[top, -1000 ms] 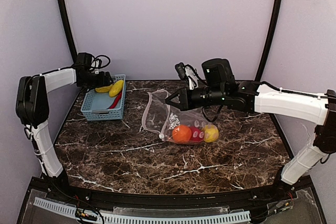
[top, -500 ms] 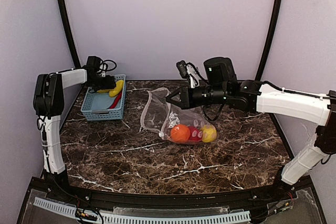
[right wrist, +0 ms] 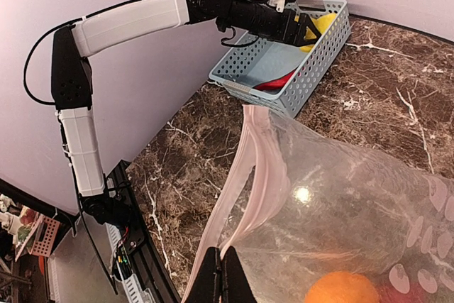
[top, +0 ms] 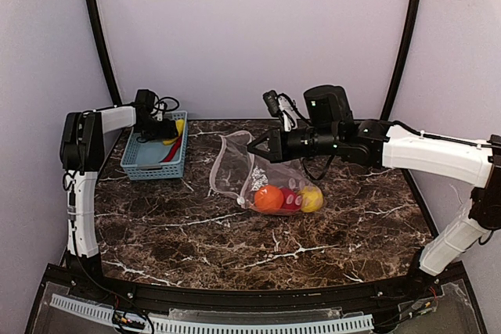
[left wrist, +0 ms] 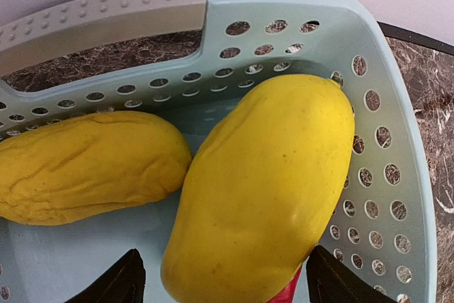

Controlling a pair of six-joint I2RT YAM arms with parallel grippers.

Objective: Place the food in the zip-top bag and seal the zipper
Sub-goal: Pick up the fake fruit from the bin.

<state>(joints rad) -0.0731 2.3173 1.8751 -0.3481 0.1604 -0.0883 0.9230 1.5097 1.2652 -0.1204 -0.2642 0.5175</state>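
Marble table (top: pixel 313 232), yellow piece (left wrist: pixel 262 189) between left end effector (left wrist: pixel 225 282) jaws

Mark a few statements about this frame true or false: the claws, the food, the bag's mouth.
1. The right claw is shut on the mouth edge of the zip-top bag. True.
2. The orange ball lies in the basket. False: it is inside the bag.
3. The left claw is open, its fingers either side of a yellow piece in the basket. True.
4. The long red chili is in the bag. False: it lies in the basket.
5. The bag is zipped shut. False: its pink strip gapes open.
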